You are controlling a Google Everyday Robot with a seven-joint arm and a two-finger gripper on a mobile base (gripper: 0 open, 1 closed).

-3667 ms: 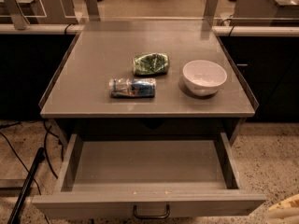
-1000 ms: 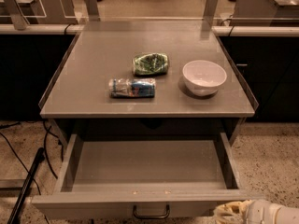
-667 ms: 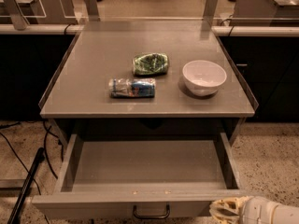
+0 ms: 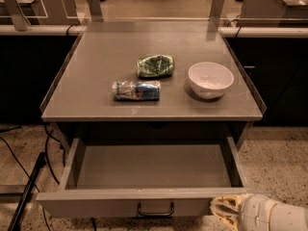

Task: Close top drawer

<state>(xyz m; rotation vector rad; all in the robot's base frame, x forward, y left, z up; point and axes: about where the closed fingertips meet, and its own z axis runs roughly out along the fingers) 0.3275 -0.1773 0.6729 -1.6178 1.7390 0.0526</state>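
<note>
Top drawer [image 4: 86, 206] is still open under the grey table [image 4: 91, 57], but a little further in than a moment ago, with nothing in it and its dark handle [image 4: 155, 209] in the middle of the front. On the table, from left to right, lie a flat plastic bottle [image 4: 136, 90], a green bag [image 4: 155, 66] and a white bowl [image 4: 211, 79]. The gripper [image 4: 224, 210] has moved a bit left to the drawer's front right corner, holds nothing, and I cannot tell how wide it is.
</note>
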